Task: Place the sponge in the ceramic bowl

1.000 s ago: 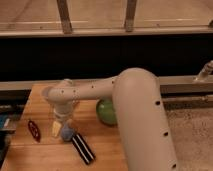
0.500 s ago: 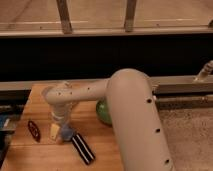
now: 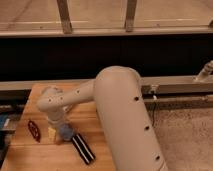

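The sponge [image 3: 65, 131] is a small pale blue-grey pad lying on the wooden table [image 3: 30, 155], left of centre. My gripper [image 3: 58, 126] points down right at the sponge, touching or just over its left edge. The white arm [image 3: 120, 115] bulks across the middle of the view. The ceramic bowl is hidden behind the arm.
A black strap with white stripes [image 3: 83, 149] lies just right of and below the sponge. A small yellowish piece [image 3: 51, 133] is a fingertip of the gripper. A dark red flat object [image 3: 34, 129] lies further left. A dark rail and window frame run behind the table.
The arm's elbow has swung left and toward the camera, and it now covers the green bowl that showed before. The gripper has stayed down by the sponge.
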Motion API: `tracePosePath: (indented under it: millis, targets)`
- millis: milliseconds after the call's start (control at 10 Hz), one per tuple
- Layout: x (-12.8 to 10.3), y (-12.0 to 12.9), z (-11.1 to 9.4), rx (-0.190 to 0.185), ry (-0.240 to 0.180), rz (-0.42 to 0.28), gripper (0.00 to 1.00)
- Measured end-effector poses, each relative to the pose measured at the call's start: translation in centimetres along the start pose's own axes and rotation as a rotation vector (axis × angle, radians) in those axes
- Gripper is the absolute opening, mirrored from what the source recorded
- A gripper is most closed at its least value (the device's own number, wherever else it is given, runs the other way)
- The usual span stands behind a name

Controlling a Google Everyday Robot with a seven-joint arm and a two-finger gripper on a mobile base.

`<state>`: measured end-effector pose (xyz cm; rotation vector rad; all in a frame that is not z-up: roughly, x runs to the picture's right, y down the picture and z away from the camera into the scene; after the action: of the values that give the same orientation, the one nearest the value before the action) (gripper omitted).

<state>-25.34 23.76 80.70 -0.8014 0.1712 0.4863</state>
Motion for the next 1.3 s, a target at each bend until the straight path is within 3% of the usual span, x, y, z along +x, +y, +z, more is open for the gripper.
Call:
tracePosePath:
  millis: [400, 500, 700, 1000, 1300]
  targets:
    - [0.2, -0.3, -0.3, -0.004, -0.011, 0.005, 0.16]
    - [0.2, -0.6, -0.5, -0.031, -0.030, 0.000, 0.05]
    - [0.5, -1.3, -1.3, -0.054, -0.062, 0.000, 0.00]
    - [0.7, -2.3, -4.3, -0.014, -0.120, -0.002, 0.00]
    - [1.0, -5.1, -6.7, 0.018, -0.162, 0.015, 0.00]
